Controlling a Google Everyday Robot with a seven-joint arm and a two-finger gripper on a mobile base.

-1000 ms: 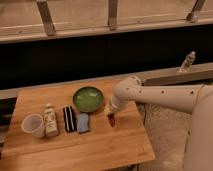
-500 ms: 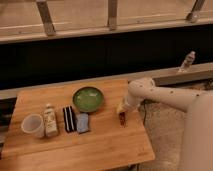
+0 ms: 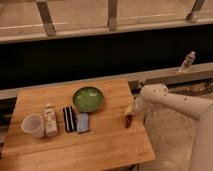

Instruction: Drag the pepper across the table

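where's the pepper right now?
In the camera view the pepper lies near the table's right edge, right of the green bowl, with the gripper right at it.

Items in view:

- Green bowl (image 3: 88,99) – round, shallow, toward the far side of the tabletop (image 3: 100,150), near its middle.
- Black-and-white striped block (image 3: 68,118) – in front of the bowl, to its left.
- Blue sponge (image 3: 83,122) – just beside the block, on its right.
- Small pale bottle (image 3: 49,120) – upright, left of the block.
- White cup (image 3: 33,125) – upright, just left of that bottle.
- Clear bottle (image 3: 187,61) – upright on the ledge (image 3: 170,75) beyond, far right.
- Gripper (image 3: 129,114) – low at the tabletop's right edge.
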